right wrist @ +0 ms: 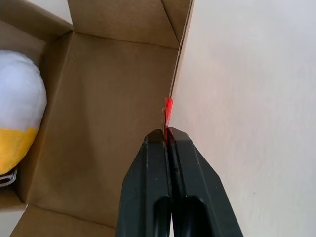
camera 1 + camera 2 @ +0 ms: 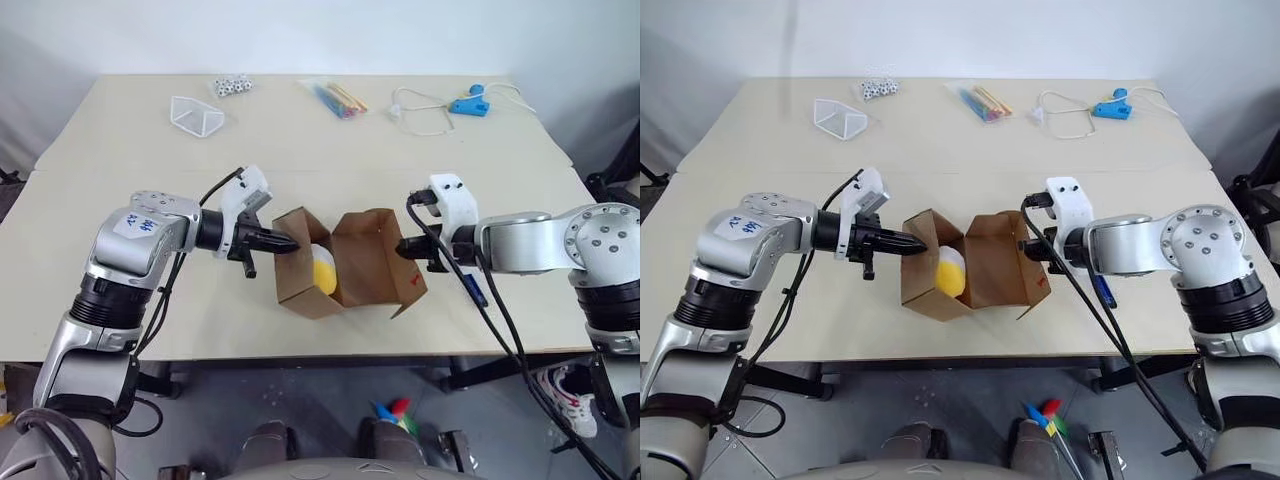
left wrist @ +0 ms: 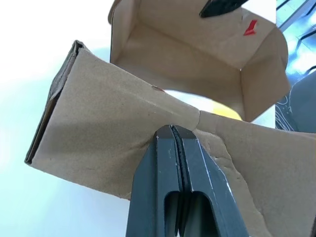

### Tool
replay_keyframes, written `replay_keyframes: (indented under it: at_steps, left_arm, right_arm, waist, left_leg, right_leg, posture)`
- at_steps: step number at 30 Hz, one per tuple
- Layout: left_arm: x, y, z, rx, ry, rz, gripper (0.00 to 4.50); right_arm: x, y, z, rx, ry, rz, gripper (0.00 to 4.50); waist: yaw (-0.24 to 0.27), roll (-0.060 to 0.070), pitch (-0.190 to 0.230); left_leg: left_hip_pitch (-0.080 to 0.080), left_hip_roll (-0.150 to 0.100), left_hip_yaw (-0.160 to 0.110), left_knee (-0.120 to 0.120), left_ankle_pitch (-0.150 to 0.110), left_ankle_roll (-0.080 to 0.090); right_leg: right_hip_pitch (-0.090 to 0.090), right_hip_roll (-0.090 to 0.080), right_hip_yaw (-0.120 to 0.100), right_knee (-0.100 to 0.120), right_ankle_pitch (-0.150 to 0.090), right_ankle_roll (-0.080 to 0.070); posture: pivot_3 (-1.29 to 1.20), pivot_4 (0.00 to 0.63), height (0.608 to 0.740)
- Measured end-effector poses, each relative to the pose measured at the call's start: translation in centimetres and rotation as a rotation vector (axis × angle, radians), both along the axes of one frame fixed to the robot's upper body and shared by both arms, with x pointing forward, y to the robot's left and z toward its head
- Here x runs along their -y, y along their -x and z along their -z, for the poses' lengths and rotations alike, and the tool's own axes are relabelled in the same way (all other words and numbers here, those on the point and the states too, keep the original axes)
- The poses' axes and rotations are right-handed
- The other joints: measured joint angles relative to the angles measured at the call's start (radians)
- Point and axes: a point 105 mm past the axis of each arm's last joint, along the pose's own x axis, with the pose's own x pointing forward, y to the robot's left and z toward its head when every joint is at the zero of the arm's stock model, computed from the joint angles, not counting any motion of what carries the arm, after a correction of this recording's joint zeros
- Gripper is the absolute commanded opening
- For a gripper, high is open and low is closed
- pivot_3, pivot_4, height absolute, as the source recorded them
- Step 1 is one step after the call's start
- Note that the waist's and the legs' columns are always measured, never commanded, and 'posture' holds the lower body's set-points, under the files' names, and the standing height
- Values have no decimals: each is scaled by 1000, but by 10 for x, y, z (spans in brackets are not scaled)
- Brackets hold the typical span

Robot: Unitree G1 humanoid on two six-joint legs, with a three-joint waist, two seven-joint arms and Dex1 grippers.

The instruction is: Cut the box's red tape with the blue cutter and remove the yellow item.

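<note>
Head views, carton: the small brown cardboard box (image 2: pixel 335 265) lies open near the front edge of the pale wooden table (image 2: pixel 300 150), its two halves spread apart like a book.
Head views, grips: the left gripper (image 2: pixel 292 243) is shut and pressed against the outside of the box's left half; the right gripper (image 2: pixel 403 247) is pinched on the right wall.
Head views, toy: the round yellow item with a white top (image 2: pixel 324 268) sits in the fold between the two halves, touched by neither gripper.
Head views, cutter: the slim dark-blue cutter (image 2: pixel 474 286) lies on the table just beside the right arm, unheld.
Left wrist view: black fingers (image 3: pixel 170 163) shut on nothing, tips pressed against the cardboard face, which is creased there.
Right wrist view: fingers (image 1: pixel 158 163) closed on the wall edge, with a sliver of the red tape (image 1: pixel 168 109) just above the tips.
Handling, box: light, thin and bendable, probably tears or buckles if pulled hard.
Handling, toy: looks soft and light, likely to roll; best taken across its middle from above.
</note>
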Motion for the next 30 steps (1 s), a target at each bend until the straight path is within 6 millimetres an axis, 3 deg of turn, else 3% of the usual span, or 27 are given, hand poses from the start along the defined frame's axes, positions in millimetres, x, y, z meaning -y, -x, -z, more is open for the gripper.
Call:
replay_keyframes:
  at_steps: [7,12,14,16,25,30]
  left_arm:
    - [-10,0,8,-7,-42,-20,0]
    - [-39,-2,20,-22,-134,-115,0]
    - [-57,1,56,-122,-236,-192,0]
    - [-56,1,58,-124,-226,-187,0]
    - [-31,-11,58,-87,-187,-154,0]
    - [-30,-15,56,-93,-171,-155,0]
  right_arm:
    - [0,4,5,-18,-11,-8,13]
    - [-7,8,2,-21,-37,-50,13]
    - [-7,9,0,-14,-28,-55,13]
    - [-3,8,3,-22,-12,-46,13]
    - [-13,8,13,-46,-8,-93,13]
    - [-16,6,12,-37,6,-106,13]
  waist:
    - [-8,7,-4]
    - [1,9,-6]
    - [3,9,-6]
    - [5,3,-4]
    - [4,3,-4]
    - [1,3,-4]
  left_leg:
    - [2,0,1,-3,0,0]
    - [2,-1,1,-3,0,1]
    - [-1,-2,2,-3,0,2]
    - [-6,-1,-1,-1,0,3]
    - [-6,-2,1,-2,0,3]
    - [-6,-2,1,-2,0,3]
  right_leg:
    - [-1,0,1,0,0,0]
    - [-1,-1,2,-1,0,0]
    - [-3,-2,3,-1,0,0]
    - [-5,-2,1,-1,0,0]
    - [-5,-2,0,-3,1,0]
    - [-6,-2,-1,-2,1,0]
  posture:
    - [0,150,740]
    - [0,150,740]
    - [0,150,740]
    - [0,150,740]
    - [0,150,740]
    - [0,150,740]
